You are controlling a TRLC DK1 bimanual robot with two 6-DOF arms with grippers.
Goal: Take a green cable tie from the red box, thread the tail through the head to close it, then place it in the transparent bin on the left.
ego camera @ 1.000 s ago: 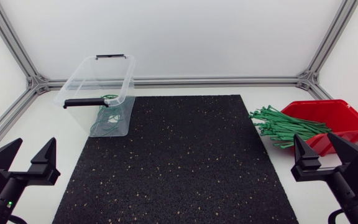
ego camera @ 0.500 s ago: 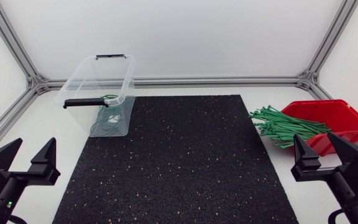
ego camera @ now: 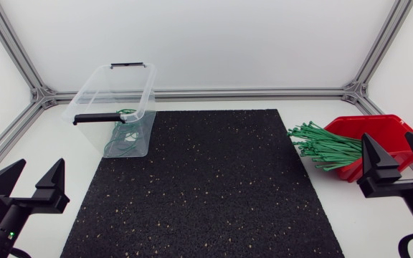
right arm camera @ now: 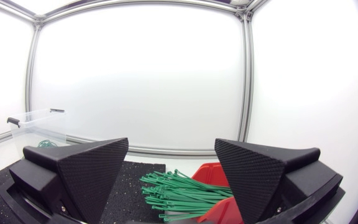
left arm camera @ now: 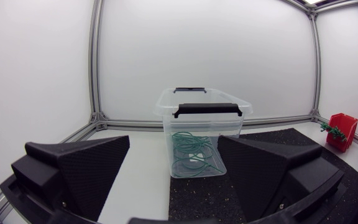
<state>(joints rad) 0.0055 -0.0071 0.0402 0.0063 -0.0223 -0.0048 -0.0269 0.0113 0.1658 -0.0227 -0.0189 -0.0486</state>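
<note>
The red box (ego camera: pixel 382 129) stands at the table's right, with a bundle of green cable ties (ego camera: pixel 325 147) fanning out of it onto the table. My right gripper (ego camera: pixel 391 140) is open and empty just in front of the box; in the right wrist view the green cable ties (right arm camera: pixel 179 190) and the red box (right arm camera: pixel 211 174) lie ahead of the right gripper (right arm camera: pixel 171 144). The transparent bin (ego camera: pixel 113 107) stands at the far left with closed green ties (ego camera: pixel 124 137) inside. My left gripper (ego camera: pixel 41 163) is open and empty near the front left; the bin (left arm camera: pixel 229 106) is ahead of it.
A black speckled mat (ego camera: pixel 206 186) covers the table's middle between the bin and the red box. The bin has black handles (ego camera: pixel 95 117) at its ends. Aluminium frame rails (ego camera: pixel 249 93) run along the table's back and sides.
My right gripper has risen. The left arm and everything else stayed put.
</note>
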